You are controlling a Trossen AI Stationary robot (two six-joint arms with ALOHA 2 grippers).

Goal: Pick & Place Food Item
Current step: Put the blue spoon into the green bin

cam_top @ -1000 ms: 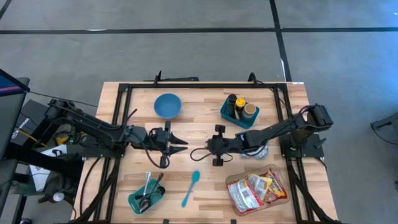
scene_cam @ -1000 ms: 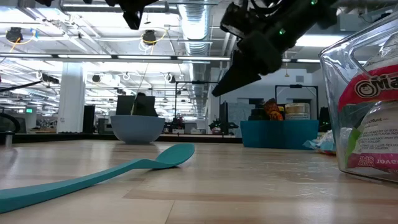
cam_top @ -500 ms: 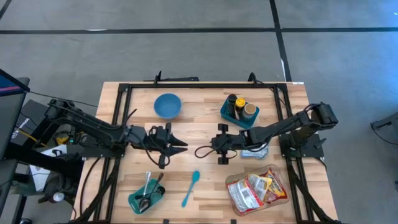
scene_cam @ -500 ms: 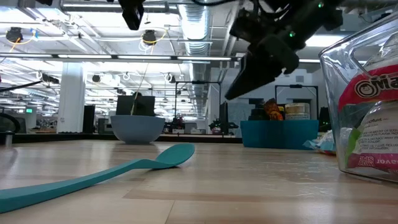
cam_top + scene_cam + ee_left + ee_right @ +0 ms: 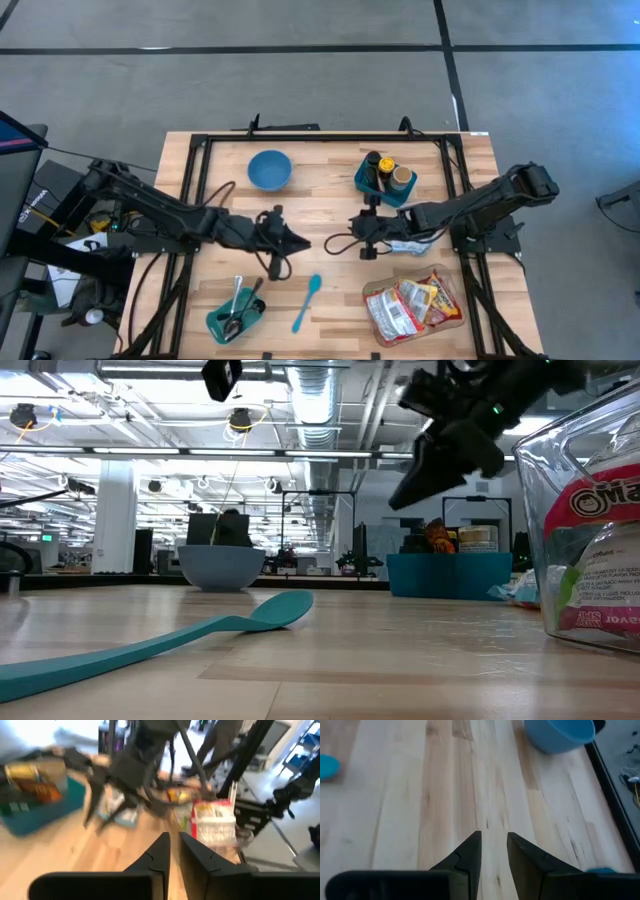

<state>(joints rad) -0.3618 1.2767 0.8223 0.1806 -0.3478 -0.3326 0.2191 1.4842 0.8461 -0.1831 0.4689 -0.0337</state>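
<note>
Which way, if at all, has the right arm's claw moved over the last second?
Yes. In the high view the right claw has drawn back toward the table's right side, nearer the teal plastic bin of bottles.
</note>
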